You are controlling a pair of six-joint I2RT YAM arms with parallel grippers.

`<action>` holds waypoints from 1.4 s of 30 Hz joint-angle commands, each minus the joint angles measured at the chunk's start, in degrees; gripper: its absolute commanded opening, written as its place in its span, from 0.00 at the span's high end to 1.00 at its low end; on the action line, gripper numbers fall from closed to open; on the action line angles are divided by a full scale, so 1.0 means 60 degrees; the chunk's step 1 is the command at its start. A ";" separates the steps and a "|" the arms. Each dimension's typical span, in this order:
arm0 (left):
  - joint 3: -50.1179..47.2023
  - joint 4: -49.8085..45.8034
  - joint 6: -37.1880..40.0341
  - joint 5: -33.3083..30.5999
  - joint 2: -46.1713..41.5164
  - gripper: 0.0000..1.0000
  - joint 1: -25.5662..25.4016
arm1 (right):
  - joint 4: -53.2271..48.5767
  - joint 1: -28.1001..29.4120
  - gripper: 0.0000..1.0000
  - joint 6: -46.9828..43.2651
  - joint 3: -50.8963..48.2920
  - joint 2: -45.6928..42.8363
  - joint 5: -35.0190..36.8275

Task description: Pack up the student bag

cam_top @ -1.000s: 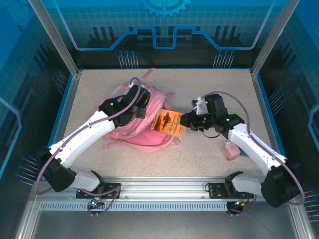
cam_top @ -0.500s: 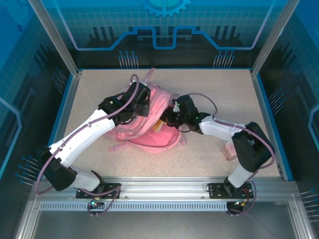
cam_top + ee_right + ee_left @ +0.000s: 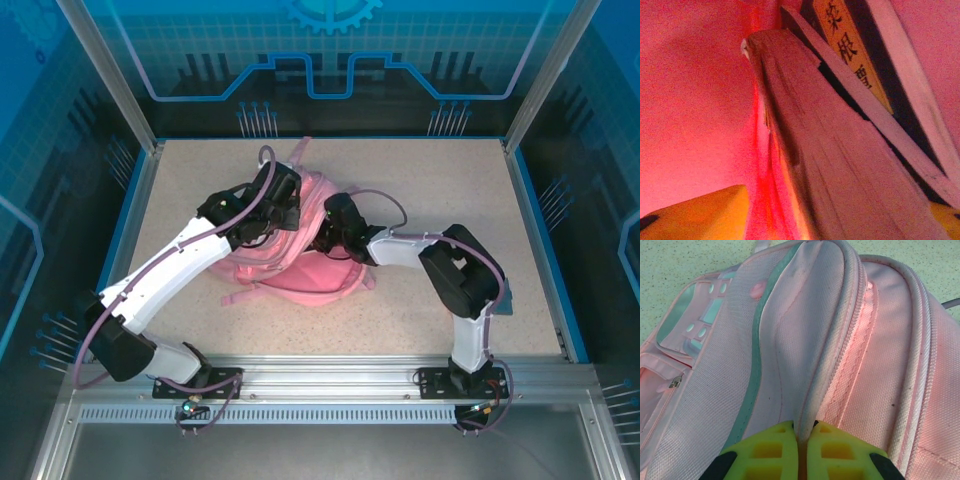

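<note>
The student bag (image 3: 300,275), soft and pink, lies mid-table. My left gripper (image 3: 276,203) sits at its top edge. In the left wrist view the left gripper (image 3: 802,427) is shut on the bag's piped zip edge (image 3: 832,340), holding it up. My right gripper (image 3: 328,228) reaches into the bag's mouth from the right, its tips hidden by fabric. Inside, the right gripper (image 3: 840,200) is open, with one finger (image 3: 695,215) apart from a book's page edge (image 3: 840,150). A dark book with black characters (image 3: 845,55) on an orange strip stands behind it.
The speckled table (image 3: 440,180) has a raised blue rim (image 3: 527,230) and metal frame posts (image 3: 105,70) at its corners. A bag strap (image 3: 228,296) trails toward the front left. The right arm's elbow (image 3: 462,275) bends over the table right of the bag.
My right gripper has moved left from beside the bag into its opening, taking the orange book inside, and its jaws have spread. The left gripper has kept its hold.
</note>
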 commanded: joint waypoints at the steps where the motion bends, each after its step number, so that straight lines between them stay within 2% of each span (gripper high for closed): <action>1: 0.0567 0.1219 -0.0292 -0.0008 -0.0161 0.95 0.0100 | 0.0345 -0.0075 0.32 0.0024 0.0029 -0.0178 -0.0275; 7: 0.0266 0.1413 -0.0390 0.0265 -0.0161 0.95 0.0326 | 0.0150 -0.0679 0.31 -0.0301 -0.1419 -0.1761 -0.0740; 12: 0.0096 0.1739 -0.0487 0.0653 0.0100 0.95 0.0427 | -0.0881 -0.1143 0.35 -0.1119 -0.2684 -0.3566 -0.0778; 18: 0.0341 0.2420 -0.0561 0.1466 0.1100 0.96 0.0456 | -0.3432 -0.1753 0.36 -0.2278 -0.3787 -0.5891 0.0193; 23: 0.1151 0.2753 -0.0542 0.1633 0.2121 0.95 0.0482 | -0.5376 -0.2267 0.33 -0.3262 -0.3956 -0.7303 0.1263; 25: 0.1441 0.2837 -0.0767 0.1754 0.2409 0.86 0.0592 | -0.5868 -0.2406 0.31 -0.3695 -0.3819 -0.7580 0.1336; 28: 0.1508 0.3076 -0.1182 0.2420 0.2599 0.65 0.0782 | -0.6469 -0.2678 0.29 -0.4173 -0.3401 -0.7549 0.0900; 33: 0.0737 0.2872 -0.1737 0.2856 0.2126 0.35 0.0947 | -0.7124 -0.2624 0.25 -0.4960 -0.2548 -0.7032 0.0415; 36: -0.0430 0.2761 -0.1920 0.2865 0.1215 0.25 0.1017 | -0.7354 -0.2419 0.23 -0.5320 -0.2036 -0.6737 0.0312; 42: -0.3127 0.2248 -0.1896 0.2787 -0.1121 0.21 0.1019 | -0.7428 -0.2156 0.21 -0.5656 -0.1482 -0.5911 -0.0394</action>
